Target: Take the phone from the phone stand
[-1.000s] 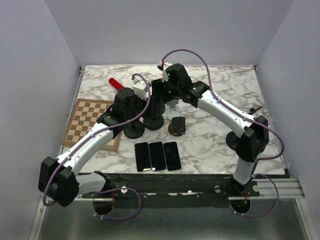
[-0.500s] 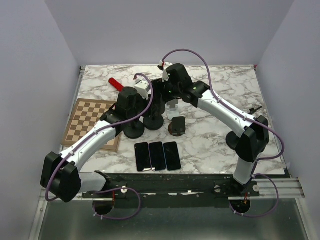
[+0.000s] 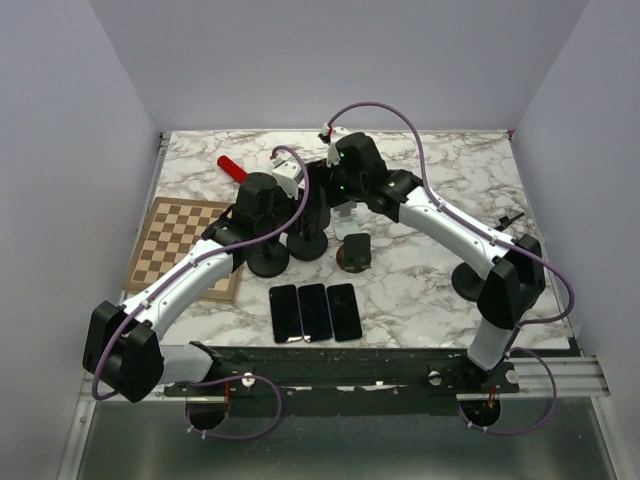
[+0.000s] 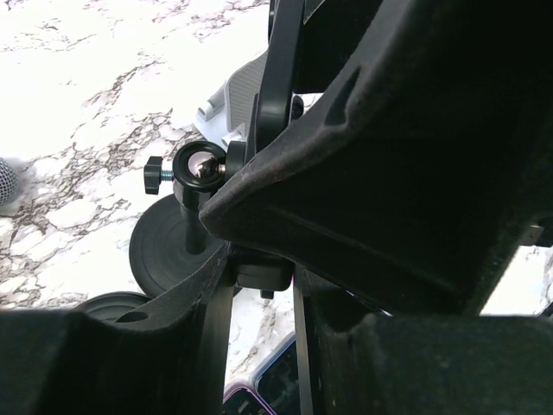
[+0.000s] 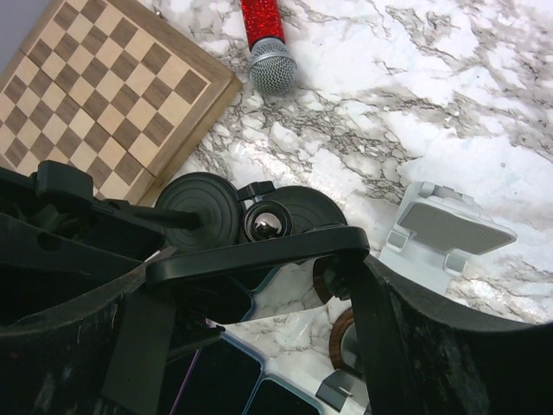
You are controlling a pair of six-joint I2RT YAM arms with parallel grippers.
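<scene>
Should the left gripper [image 4: 259,259], fingers narrow around the phone stand [image 4: 200,166] yet not clearly clamping, slip, the wide right gripper [image 5: 255,277], seemingly clasping the phone [image 5: 259,249] between its fingers, would drag the stand over.

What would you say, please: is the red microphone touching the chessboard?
Apart. The right wrist view shows a narrow strip of marble table between the red microphone and the chessboard.

The dark fingers [image 4: 415,173] fill the right side and the bottom of the frame. At centre left, a black phone stand [image 4: 168,255] stands on the marble tabletop [image 4: 78,104].
</scene>
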